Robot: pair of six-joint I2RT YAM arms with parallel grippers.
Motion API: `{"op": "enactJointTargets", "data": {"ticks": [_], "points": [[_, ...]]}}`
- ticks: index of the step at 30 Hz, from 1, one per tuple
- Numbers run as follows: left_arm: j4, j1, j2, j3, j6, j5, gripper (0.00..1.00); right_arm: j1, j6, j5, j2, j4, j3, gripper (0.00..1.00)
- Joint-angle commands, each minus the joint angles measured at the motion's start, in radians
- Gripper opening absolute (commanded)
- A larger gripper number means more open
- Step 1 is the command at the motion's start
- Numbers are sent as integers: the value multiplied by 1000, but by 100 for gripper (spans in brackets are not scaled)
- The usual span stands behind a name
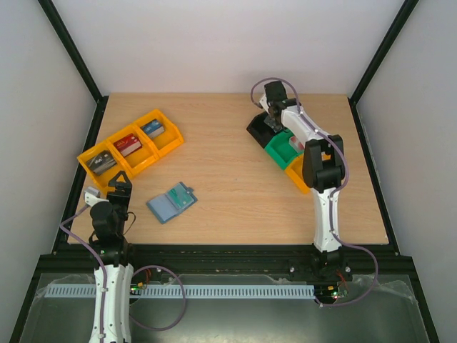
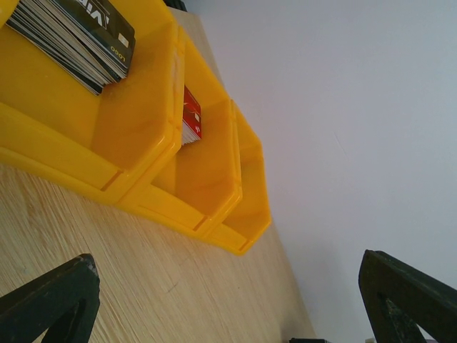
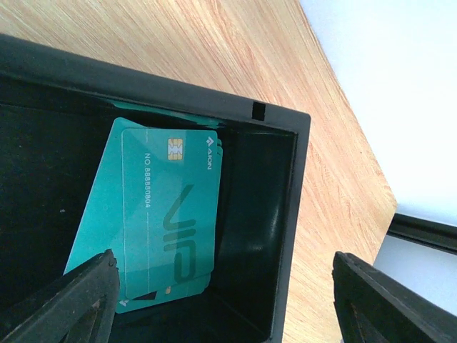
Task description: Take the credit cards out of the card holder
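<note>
Cards [image 3: 168, 214] in the tray [image 3: 285, 207] look light, stiff, slick; pinch an edge. Right gripper [image 3: 225, 293] above it and left gripper [image 2: 228, 293] both gape empty.

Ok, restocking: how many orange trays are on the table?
4: three orange trays in a row at left, one at right beside the green tray, partly under the right arm.

lower credit cards [image 3: 106, 207] mostly hidden, perhaps two, card holder [image 1: 171, 202] pockets too small
</note>
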Motion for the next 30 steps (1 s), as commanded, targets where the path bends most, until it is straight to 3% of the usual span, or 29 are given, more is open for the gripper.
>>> {"op": "enactJointTargets", "data": {"ticks": [1,6,8,14,21,30], "points": [[12,6,-11,-14,-5,3,100,-7,46,-56,-70,-36,29,79],[12,6,-15,-13,-8,4,100,-22,370,-301,-114,9,69,79],[9,5,-16,-13,-9,3,99,-30,544,-362,-115,57,56,74],[7,6,-25,-15,-11,2,99,-31,868,-347,-45,20,99,36],[7,6,-42,-17,-10,4,99,-31,969,-347,54,-99,149,3],[4,6,-50,-17,-14,2,100,-30,1048,-372,134,-171,201,2]]}}
